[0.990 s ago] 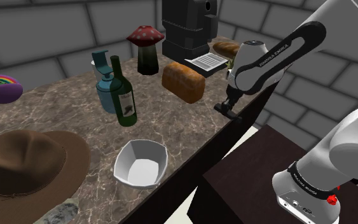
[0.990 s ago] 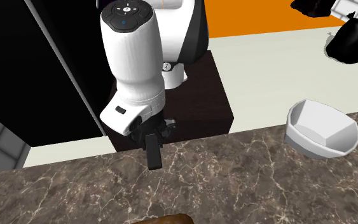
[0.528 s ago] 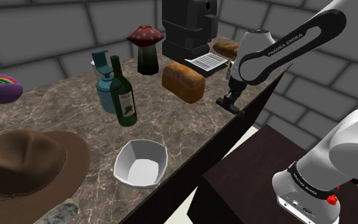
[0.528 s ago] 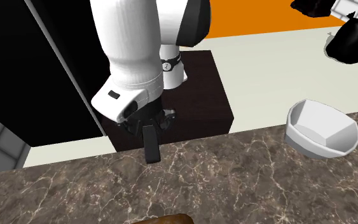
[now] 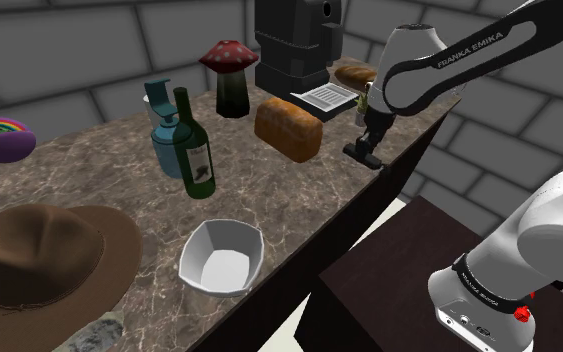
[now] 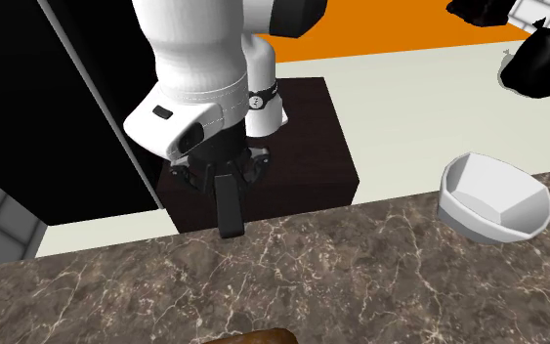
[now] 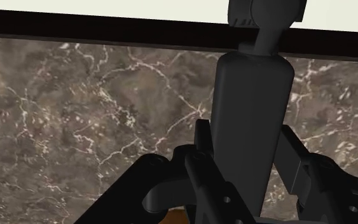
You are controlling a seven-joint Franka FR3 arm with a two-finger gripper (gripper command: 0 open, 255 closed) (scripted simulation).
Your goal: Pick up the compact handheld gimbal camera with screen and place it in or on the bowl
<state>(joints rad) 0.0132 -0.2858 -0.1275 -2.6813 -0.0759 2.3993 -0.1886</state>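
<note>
Kitchen: marble counter (image 5: 79, 175), bread (image 5: 289, 128), bottle (image 5: 195, 150).

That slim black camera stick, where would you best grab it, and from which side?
Take the gimbal camera by its long straight handle, a finger on each side, coming from the end away from its small head. The handle is slim and even; the gripper clasps it that way now.

From where I stand, the counter (image 5: 89, 190) has one white bowl (image 5: 221, 258), one brown hat (image 5: 44, 255), one green bottle (image 5: 195, 150), one blue jug (image 5: 166, 135), one red mushroom (image 5: 229, 75), one black coffee machine (image 5: 294, 40), one rainbow-striped lump (image 5: 1, 140) and one camera (image 6: 231, 210). Bread makes two: the near loaf (image 5: 288, 128) and the far loaf (image 5: 354, 74). Black bags, two: the big bag (image 6: 541, 59), the small bag (image 6: 480, 12). One robot arm (image 5: 439, 75).
</note>
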